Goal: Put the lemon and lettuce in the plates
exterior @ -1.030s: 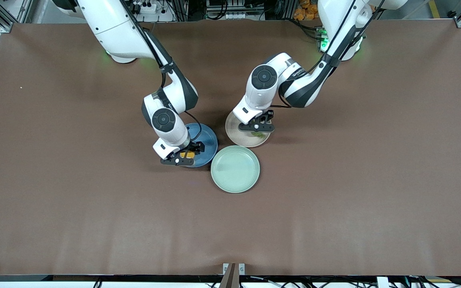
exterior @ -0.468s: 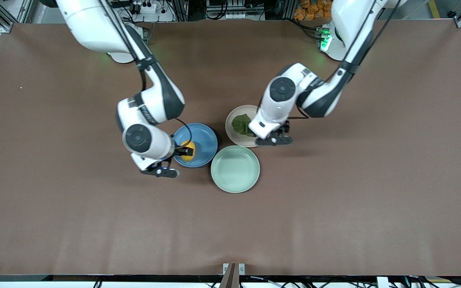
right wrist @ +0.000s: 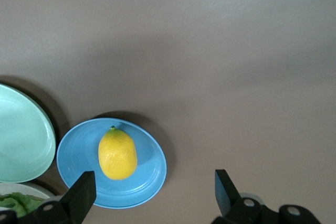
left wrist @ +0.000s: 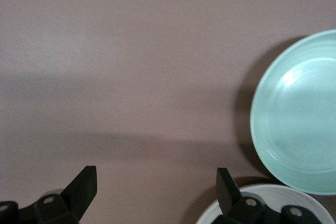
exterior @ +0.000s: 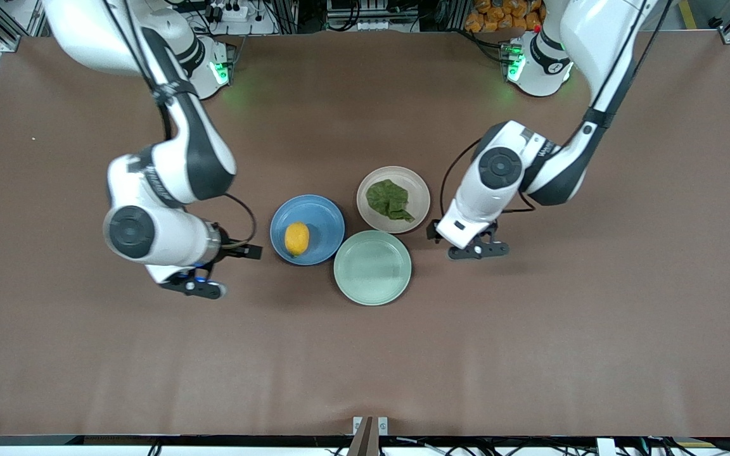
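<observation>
On blue plate (exterior: pixel 322 218): lemon (exterior: pixel 296 238) lay
On beige plate (exterior: pixel 416 190): lettuce (exterior: pixel 389 199) lay
Left gripper (exterior: pixel 466 242): spread, at lettuce's four o'clock
Right gripper (exterior: pixel 222 269): spread, at lemon's eight o'clock

Three plates are clustered mid-table; bare tabletop is left all around them.

The blue plate (exterior: pixel 307 229) with the lemon (exterior: pixel 296 239), the beige plate (exterior: pixel 393 199) with the lettuce (exterior: pixel 390 199), and the mint-green plate (exterior: pixel 372 267) sit almost edge to edge, so little passage is left between them. The right gripper (exterior: pixel 219 272) and left gripper (exterior: pixel 466 244), both spread wide, flank the cluster over bare table (exterior: pixel 365 367). Space above the plates is unobstructed.
</observation>
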`<state>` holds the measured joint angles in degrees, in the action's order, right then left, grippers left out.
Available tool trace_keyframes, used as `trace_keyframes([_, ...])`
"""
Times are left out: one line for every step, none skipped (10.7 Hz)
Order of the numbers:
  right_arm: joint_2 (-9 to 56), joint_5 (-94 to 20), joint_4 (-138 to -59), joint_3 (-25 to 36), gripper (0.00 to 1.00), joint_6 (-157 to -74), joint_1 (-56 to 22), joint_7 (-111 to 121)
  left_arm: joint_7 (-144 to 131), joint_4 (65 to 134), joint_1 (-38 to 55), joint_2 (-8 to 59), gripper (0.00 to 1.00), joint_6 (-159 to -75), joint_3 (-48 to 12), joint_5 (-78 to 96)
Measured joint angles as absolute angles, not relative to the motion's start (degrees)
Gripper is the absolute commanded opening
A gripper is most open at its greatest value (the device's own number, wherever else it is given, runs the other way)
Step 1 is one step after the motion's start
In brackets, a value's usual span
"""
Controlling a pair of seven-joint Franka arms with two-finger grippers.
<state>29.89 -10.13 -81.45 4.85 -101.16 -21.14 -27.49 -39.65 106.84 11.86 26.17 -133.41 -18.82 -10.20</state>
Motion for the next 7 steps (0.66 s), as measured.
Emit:
trace_keyframes([29.0,-10.1,-81.4,5.3,1.0,-100.9,-20.4,-27.5,-38.6,106.7,11.0,26.2,1.0,-132.8,-18.8,-10.2])
trace_keyframes([28.3,-10.1,-81.4,5.7,1.0,-100.8,-19.5,-27.0,-37.3,106.2,10.3,26.1,1.0,-131.3,-18.8,-10.2])
trace_keyframes([27.6,-10.1,-81.4,5.8,1.0,-100.8,-18.2,-24.9,-36.0,105.8,9.7,26.1,1.0,-129.7,-18.6,-10.6])
trace_keyframes([27.0,-10.1,-81.4,5.9,1.0,-100.2,-16.5,-21.4,-34.1,105.5,9.1,25.7,1.0,-128.3,-18.3,-11.3])
trace_keyframes([26.3,-10.1,-81.3,6.0,1.0,-98.9,-14.6,-18.5,-31.3,105.4,8.9,25.0,1.0,-126.6,-17.1,-11.5])
trace_keyframes([25.6,-10.1,-81.0,6.1,1.0,-97.5,-12.8,-16.9,-28.4,105.4,8.6,24.2,1.0,-124.6,-15.9,-11.5])
trace_keyframes([24.9,-9.8,-80.2,6.1,1.0,-95.9,-11.3,-16.2,-26.4,105.5,8.5,23.5,1.0,-123.1,-14.9,-11.5])
